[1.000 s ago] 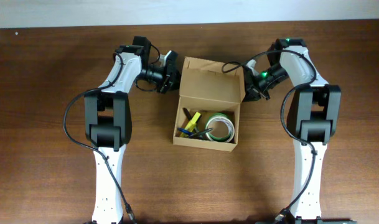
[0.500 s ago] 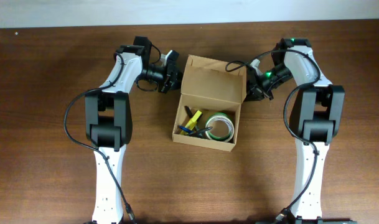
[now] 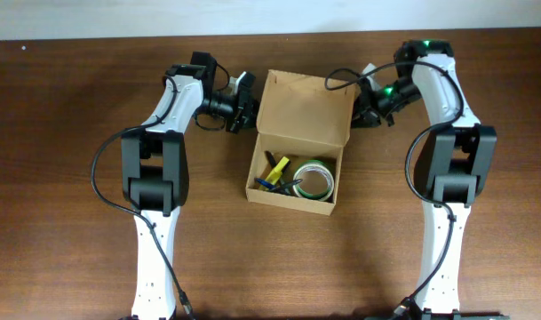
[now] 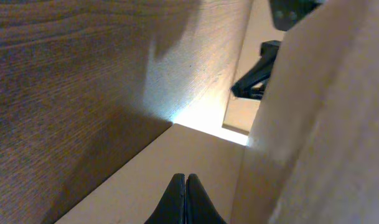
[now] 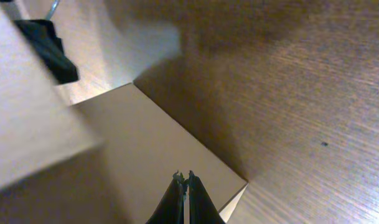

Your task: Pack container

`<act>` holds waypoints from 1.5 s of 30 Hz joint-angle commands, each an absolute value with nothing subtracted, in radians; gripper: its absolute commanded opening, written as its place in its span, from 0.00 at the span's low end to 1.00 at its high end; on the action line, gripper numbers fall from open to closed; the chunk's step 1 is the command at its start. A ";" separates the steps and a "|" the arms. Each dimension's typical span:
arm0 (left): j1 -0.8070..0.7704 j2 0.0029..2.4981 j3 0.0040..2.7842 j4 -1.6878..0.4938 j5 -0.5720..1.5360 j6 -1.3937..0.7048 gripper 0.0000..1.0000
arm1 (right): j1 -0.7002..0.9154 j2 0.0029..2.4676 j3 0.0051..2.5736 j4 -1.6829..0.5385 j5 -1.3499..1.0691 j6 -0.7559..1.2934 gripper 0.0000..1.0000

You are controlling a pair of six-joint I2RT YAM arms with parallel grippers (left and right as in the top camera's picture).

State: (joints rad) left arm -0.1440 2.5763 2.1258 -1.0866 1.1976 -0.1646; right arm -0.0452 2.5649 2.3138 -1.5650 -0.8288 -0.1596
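Note:
The container (image 3: 292,203), a tan cardboard box, stands at the table's middle with its lid flap (image 3: 301,111) raised at the far side. Inside lie a green-and-white tape roll (image 3: 314,180) and yellow, blue and black pens (image 3: 274,171). My left gripper (image 3: 250,114) is shut, its tips against the lid's left side tab (image 4: 195,155). The left fingertips (image 4: 187,177) show pressed together. My right gripper (image 3: 357,111) is shut at the lid's right side tab (image 5: 145,137). The right fingertips (image 5: 187,175) sit over that cardboard.
The dark wood table (image 3: 66,204) lies all round the box. A pale wall strip (image 3: 75,18) runs along the table's far edge. Both arm bases stand near the front at left (image 3: 150,178) and right (image 3: 448,178).
The right gripper has moved toward the far edge, and the lid's far edge has shifted that way with it. The left gripper has barely moved.

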 commanded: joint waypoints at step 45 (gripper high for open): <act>-0.148 2.581 2.123 -1.093 1.574 -0.140 0.02 | -0.047 2.236 2.508 -1.699 -0.723 -0.170 0.04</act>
